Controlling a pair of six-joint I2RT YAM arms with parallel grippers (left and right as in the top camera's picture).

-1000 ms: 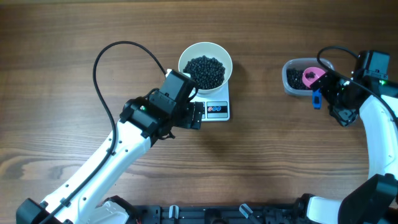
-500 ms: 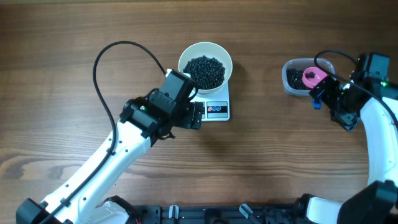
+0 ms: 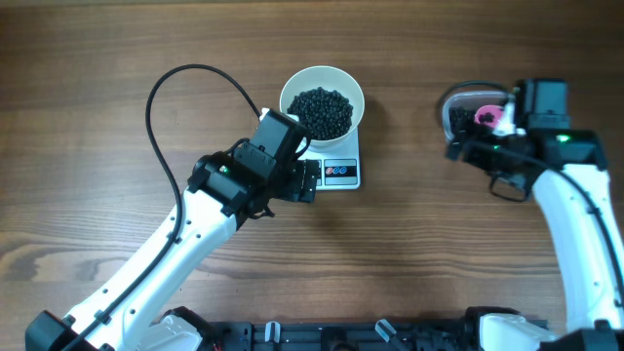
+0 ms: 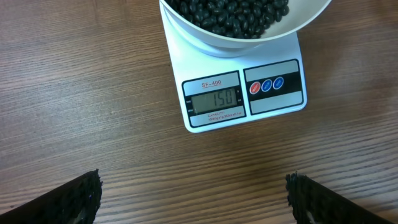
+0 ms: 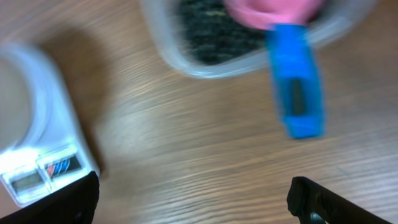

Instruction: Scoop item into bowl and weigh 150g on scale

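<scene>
The white bowl [image 3: 353, 86] heaped with black beans [image 3: 322, 109] stands on the white scale [image 3: 341, 173]. In the left wrist view the scale [image 4: 273, 99] shows 150 on its display [image 4: 214, 99], under the bowl [image 4: 311, 15]. My left gripper [image 3: 310, 181] hovers just in front of the scale, open and empty [image 4: 193, 202]. My right gripper [image 3: 466, 153] is open and empty [image 5: 196, 202] above bare wood. It is just in front of a clear tub [image 5: 186, 59] that holds more beans [image 5: 211, 37].
A pink scoop [image 3: 485, 116] lies in the clear tub [image 3: 454, 109]; its blue handle [image 5: 295, 87] sticks out over the rim towards me. The scale [image 5: 37, 155] shows blurred at the left of the right wrist view. A black cable [image 3: 166, 88] loops over the table at left.
My right arm has swung left and turned, so its gripper now points left in front of the tub. The left arm, bowl and scale have not moved.
</scene>
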